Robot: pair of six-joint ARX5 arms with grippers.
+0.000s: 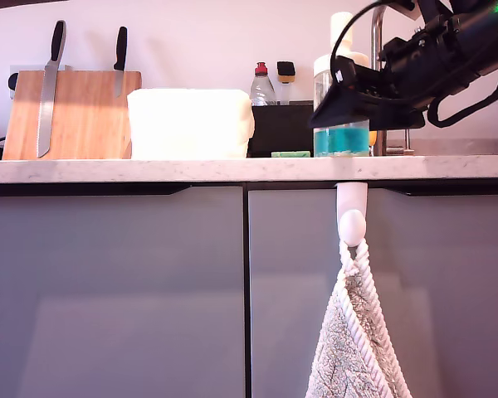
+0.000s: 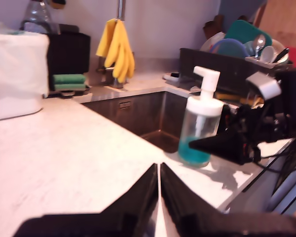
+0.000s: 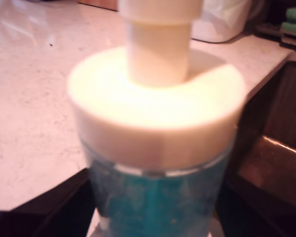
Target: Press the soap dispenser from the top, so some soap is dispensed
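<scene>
Soap dispenser (image 1: 342,124) stands upright on the pale counter (image 1: 149,169), at the near edge of the sink (image 2: 143,116), toward the exterior view's right. White cap and pump knob on top; teal soap (image 2: 192,150) fills only the lower part of the clear bottle.

My second gripper (image 1: 361,104) reaches in from the exterior view's right at bottle-body height, well below the knob. In the second wrist view the dispenser (image 3: 158,148) fills the frame, a dark finger (image 3: 44,207) low on either side of the bottle: jaws spread around the body. Contact with the bottle cannot be told. In the first wrist view this gripper (image 2: 212,143) shows dark and pointed just beside the bottle.

My first gripper (image 2: 159,170) hangs over bare counter, well apart from the dispenser, its two black fingers pressed together with only a thin slit between, holding nothing. It does not show in the exterior view.

Also present: yellow rubber gloves (image 2: 117,47) draped by the tap, green sponge (image 2: 69,81), white box-like container (image 1: 191,123), knife block (image 1: 70,114) with two knives, small red-capped bottle (image 1: 262,84), dish rack (image 2: 237,49) behind the sink, towel (image 1: 357,340) hanging on a hook below the counter.
</scene>
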